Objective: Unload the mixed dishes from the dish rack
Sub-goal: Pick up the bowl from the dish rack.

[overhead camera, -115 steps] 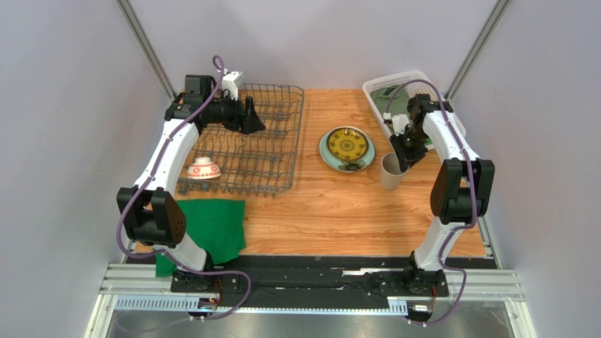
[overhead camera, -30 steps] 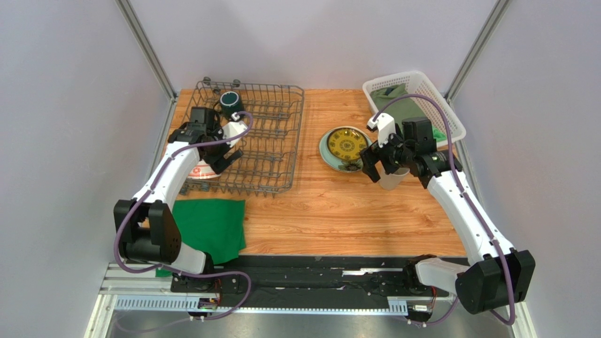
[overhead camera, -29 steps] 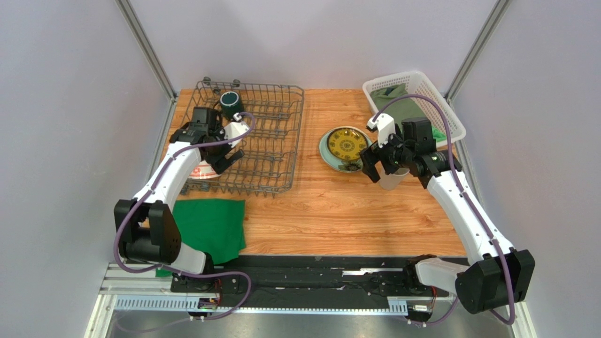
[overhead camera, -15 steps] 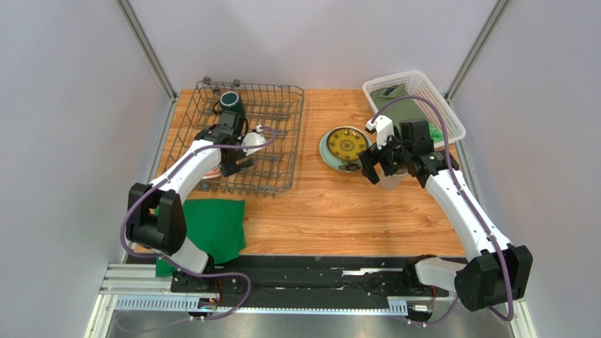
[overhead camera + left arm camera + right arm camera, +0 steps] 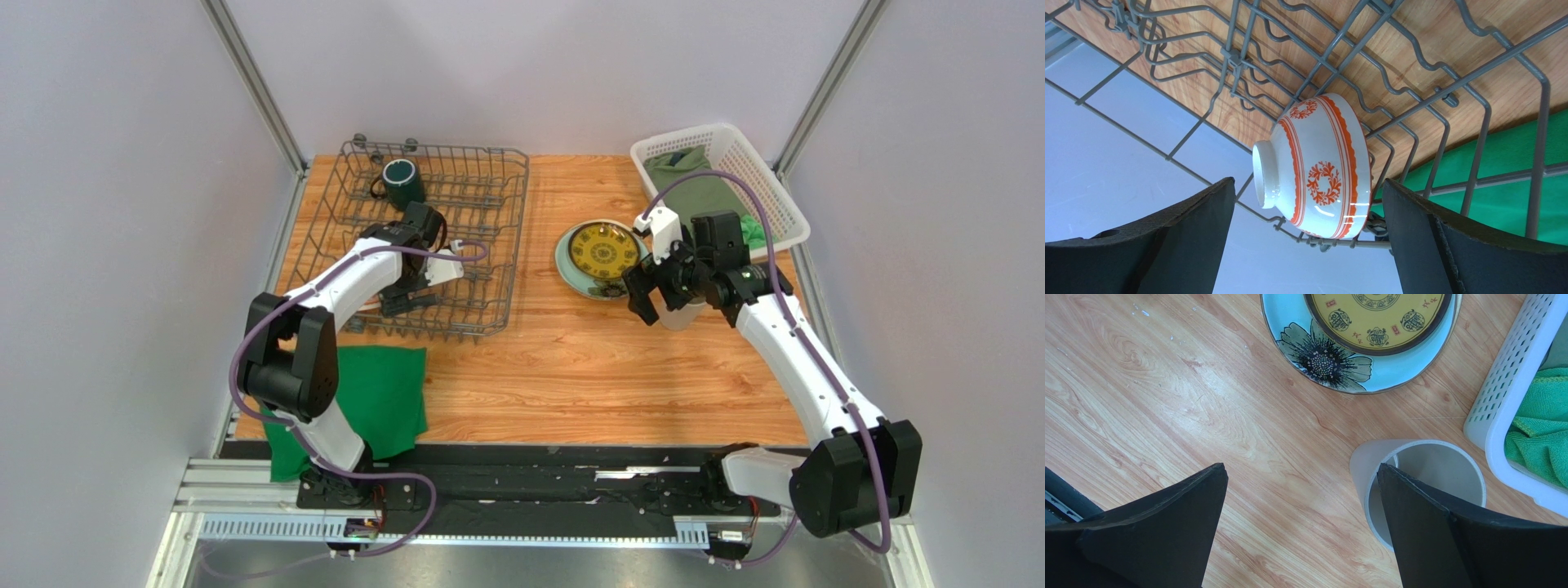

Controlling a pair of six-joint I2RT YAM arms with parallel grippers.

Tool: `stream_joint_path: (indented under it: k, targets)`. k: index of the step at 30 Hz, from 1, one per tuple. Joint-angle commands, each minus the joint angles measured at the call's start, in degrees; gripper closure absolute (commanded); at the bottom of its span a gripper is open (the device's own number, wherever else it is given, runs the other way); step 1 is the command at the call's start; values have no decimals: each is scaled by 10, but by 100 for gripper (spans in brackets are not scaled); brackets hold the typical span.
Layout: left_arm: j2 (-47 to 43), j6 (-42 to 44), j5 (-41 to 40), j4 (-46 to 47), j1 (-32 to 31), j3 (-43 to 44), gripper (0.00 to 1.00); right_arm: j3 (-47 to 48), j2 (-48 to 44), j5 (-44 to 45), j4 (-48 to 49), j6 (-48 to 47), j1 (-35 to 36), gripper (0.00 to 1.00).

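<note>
A: Biggest first. We have the wooden table. The dish rack sits on it, under and around the left gripper.
B: Agreed. We see that gripper's jaws spread wide, nothing in them. The right gripper is the same: wide apart, empty.
A: The white basket is beyond the right gripper and off to its right, with a bunched green cloth inside. The flat green cloth lies on the table behind the left gripper, just outside the rack's near edge.
B: Plates next. The pale teal plate lies flat ahead of the right gripper's fingers, and the yellow patterned plate is stacked on it.
A: The beige cup stands upright right at one finger. That finger overlaps its rim in the wrist view, and we can't tell whether they touch. It's not between the jaws.
B: The dark green mug is at the rack's far end, beyond the left gripper and apart from it.
A: Smallest is the red-and-white bowl. It's in the rack, straight ahead of the left gripper, in line with the gap. Its foot ring is turned toward one finger, and neither finger touches it.
</note>
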Motion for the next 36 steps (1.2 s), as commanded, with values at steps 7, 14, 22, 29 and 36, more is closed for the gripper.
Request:
stream_joint_path:
  k: [7, 14, 22, 29, 36]
  targets:
    - [25, 20, -38, -17, -2, 32, 3, -1, 7, -1, 13, -11, 4, 1]
    - [42, 22, -45, -26, -2, 32, 2, -1, 10, 0, 12, -12, 3, 1]
    - [53, 23, -58, -28, -2, 45, 2, -2, 17, -3, 7, -16, 3, 1]
    - [67, 11, -73, -35, -1, 52, 2, -3, 19, -4, 6, -20, 3, 1]
    - [84, -2, -78, -50, 2, 60, 1, -3, 24, -4, 4, -23, 3, 1]
